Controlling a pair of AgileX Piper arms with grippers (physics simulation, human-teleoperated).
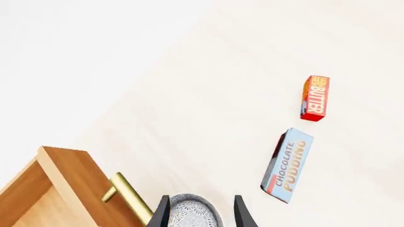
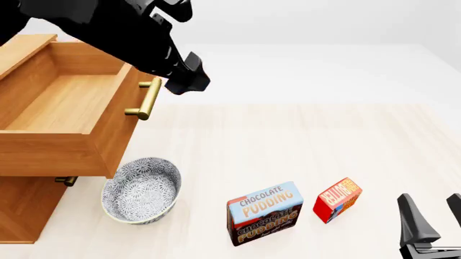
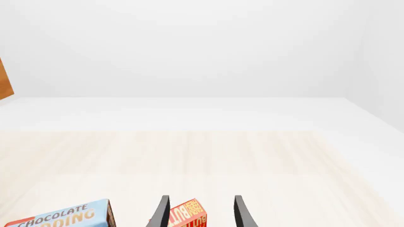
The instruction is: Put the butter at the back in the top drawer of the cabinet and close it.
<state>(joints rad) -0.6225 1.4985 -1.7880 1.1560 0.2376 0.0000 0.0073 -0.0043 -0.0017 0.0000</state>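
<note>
At 5 o'clock on the pale wood-grain table (image 2: 288, 135) sits the small red-orange cardboard butter box (image 2: 337, 199), white lettering; both claws spread, right gripper (image 2: 432, 216) and left gripper (image 1: 200, 210).

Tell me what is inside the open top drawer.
The top drawer shows only bare wood floor; nothing lies in the visible part. Its back end is cut off by the left edge of the picture, and its front wall covers the near floor strip.

left arm (image 2: 137, 38) — matte black, chunky segmented links | right gripper (image 2: 435, 218) — black tapered fingers
</note>
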